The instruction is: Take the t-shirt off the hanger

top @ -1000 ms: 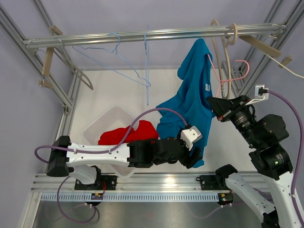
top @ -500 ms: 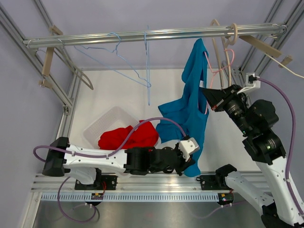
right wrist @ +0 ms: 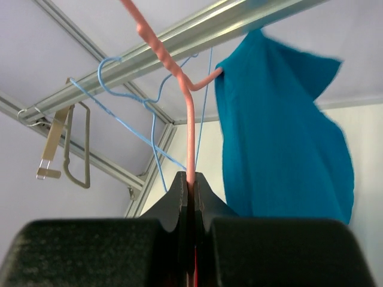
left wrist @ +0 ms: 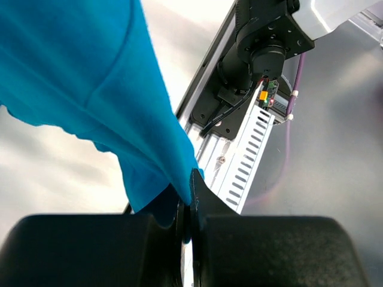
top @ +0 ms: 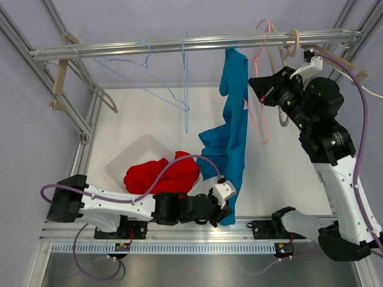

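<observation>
The blue t-shirt point(top: 233, 119) hangs stretched in a long strip from just under the rail down to the near edge. Its top is still caught on one arm of the pink wire hanger point(top: 258, 89). My right gripper point(top: 256, 88) is raised beside the rail and shut on the hanger's wire point(right wrist: 190, 119), with the t-shirt point(right wrist: 281, 149) to its left. My left gripper point(top: 222, 209) is low by the front rail, shut on the t-shirt's bottom hem point(left wrist: 155, 173). The cloth is pinched between its fingertips point(left wrist: 197, 188).
A red garment point(top: 161, 173) lies in a clear plastic bin point(top: 128, 158) on the left. Blue wire hangers point(top: 155, 78) and wooden hangers point(top: 60, 84) hang from the metal rail point(top: 179, 45). More wooden hangers point(top: 287, 45) crowd the rail's right end.
My right gripper lifted the pink hanger up toward the rail. My left gripper closed on the t-shirt's hem and pulled it down toward the near edge, stretching the shirt.
</observation>
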Robot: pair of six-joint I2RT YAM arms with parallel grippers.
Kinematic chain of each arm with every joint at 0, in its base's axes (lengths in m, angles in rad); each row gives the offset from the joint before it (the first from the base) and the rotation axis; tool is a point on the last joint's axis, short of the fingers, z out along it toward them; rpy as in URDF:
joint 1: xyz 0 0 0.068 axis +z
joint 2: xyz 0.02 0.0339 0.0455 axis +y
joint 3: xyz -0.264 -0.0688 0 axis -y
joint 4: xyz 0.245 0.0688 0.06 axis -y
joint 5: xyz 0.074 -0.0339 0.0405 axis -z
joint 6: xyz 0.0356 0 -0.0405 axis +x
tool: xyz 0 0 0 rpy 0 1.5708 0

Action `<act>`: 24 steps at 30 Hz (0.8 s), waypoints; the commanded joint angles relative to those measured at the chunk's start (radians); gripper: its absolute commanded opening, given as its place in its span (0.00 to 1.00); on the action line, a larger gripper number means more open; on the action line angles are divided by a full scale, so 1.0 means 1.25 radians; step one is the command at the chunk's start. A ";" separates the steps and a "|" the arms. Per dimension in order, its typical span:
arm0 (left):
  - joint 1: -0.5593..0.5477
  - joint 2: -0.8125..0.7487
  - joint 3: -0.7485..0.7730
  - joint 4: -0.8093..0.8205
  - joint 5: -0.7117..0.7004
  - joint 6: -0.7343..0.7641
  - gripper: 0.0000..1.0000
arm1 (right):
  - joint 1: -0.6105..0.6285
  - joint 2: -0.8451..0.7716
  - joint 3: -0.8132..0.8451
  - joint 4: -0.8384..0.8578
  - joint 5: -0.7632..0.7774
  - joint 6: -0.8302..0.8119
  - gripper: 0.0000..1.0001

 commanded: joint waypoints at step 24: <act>0.020 -0.075 0.302 -0.076 -0.441 0.339 0.00 | -0.052 -0.465 -0.220 -0.146 -0.339 -0.034 0.00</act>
